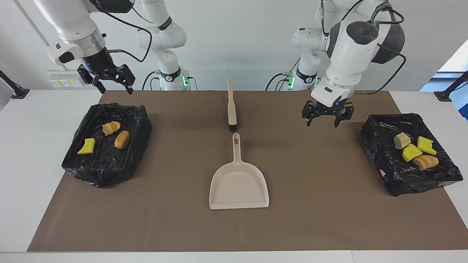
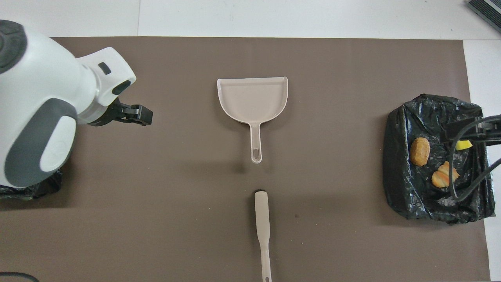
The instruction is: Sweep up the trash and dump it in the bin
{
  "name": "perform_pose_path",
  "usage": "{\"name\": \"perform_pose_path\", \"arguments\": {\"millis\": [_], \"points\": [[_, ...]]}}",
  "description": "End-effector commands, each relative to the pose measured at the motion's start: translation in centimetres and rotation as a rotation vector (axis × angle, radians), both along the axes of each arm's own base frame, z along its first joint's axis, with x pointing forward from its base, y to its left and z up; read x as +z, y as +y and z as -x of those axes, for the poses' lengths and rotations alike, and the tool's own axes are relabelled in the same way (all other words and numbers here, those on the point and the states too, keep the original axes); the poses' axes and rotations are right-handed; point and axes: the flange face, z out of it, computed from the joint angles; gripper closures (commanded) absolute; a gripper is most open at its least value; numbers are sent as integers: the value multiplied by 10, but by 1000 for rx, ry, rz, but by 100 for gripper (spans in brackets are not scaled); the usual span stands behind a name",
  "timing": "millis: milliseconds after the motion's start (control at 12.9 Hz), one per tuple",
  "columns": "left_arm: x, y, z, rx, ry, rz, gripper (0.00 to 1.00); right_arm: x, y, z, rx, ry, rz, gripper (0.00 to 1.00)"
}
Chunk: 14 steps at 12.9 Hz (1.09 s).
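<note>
While both arms hang clear of the tools, I read the layout off the brown mat covering the surface (image 1: pixel 314 204). Two black bag-lined bins sit at opposite ends: one at the right arm's end (image 1: pixel 106 146), one at the left arm's end (image 1: pixel 407 155). All the trash I can see already lies inside them. None shows loose on the mat.

Between the bins, mid-mat, the beige plastic dustpan (image 1: pixel 238 186) lies flat, its long axis running toward and away from the robots, handle end nearer to them. The beige brush with black bristles (image 1: pixel 231 107) lies in line with it, nearer the robots, bristle end just short of the dustpan handle.

Left gripper (image 1: pixel 326 116): fingers apart, holding nothing, raised over bare mat between the brush and the left-end bin. Right gripper (image 1: pixel 108 78): fingers apart, empty, up over its bin; that arm waits.

The left gripper looks somewhat closer to both tools.

Trash, right-end bin: one yellow sponge-like chunk (image 1: pixel 87 146), two orange-brown bread-like pieces (image 1: pixel 111 128) (image 1: pixel 122 139). Left-end bin: two yellow chunks (image 1: pixel 411 152) (image 1: pixel 426 145), a tan lump (image 1: pixel 401 140), a bread-like piece (image 1: pixel 425 162), all bunched together. My judgement: sweeping looks done.
</note>
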Motion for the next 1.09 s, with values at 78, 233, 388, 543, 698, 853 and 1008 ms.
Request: {"name": "perform_pose_path", "arguments": {"millis": [78, 233, 388, 543, 698, 853, 1008], "points": [[31, 52, 20, -59, 30, 17, 0, 2, 0, 2, 23, -14, -11, 0], [62, 70, 24, -34, 33, 35, 0, 2, 0, 2, 23, -13, -11, 0], [84, 90, 26, -17, 37, 67, 0, 2, 0, 2, 23, -14, -11, 0], [95, 109, 29, -10, 63, 81, 0, 2, 0, 2, 23, -13, -11, 0], [102, 114, 30, -50, 44, 80, 0, 2, 0, 2, 23, -13, -11, 0], [109, 110, 41, -61, 43, 80, 0, 2, 0, 2, 23, -13, -11, 0], [107, 109, 41, -55, 48, 80, 0, 2, 0, 2, 23, -14, -11, 0]]}}
